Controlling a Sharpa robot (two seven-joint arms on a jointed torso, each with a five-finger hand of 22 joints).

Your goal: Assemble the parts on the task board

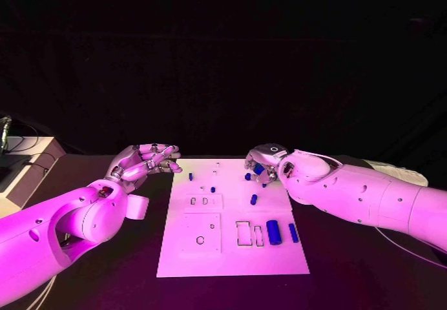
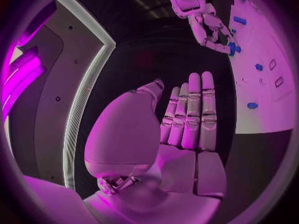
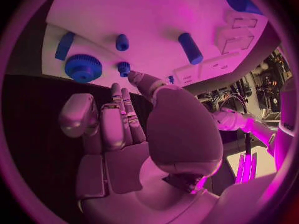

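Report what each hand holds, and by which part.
Left hand: nothing, fingers straight. Right hand: fingertips meet a small blue part on the task board; grip cannot be told.

Left hand hovers empty, fingers straight; right hand is low over the board, fingers curled, fingertips at a small blue part.

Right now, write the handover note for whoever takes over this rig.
Left hand: holds nothing, fingers straight, beside the far left corner of the task board.
Right hand: fingertips at a small blue gear at the board's far right; a grip cannot be confirmed.
Parts: blue cylinder and blue bar lie loose near the right edge; a small blue peg sits mid-board.
Done: nothing clearly seated.
Left: place the loose parts.
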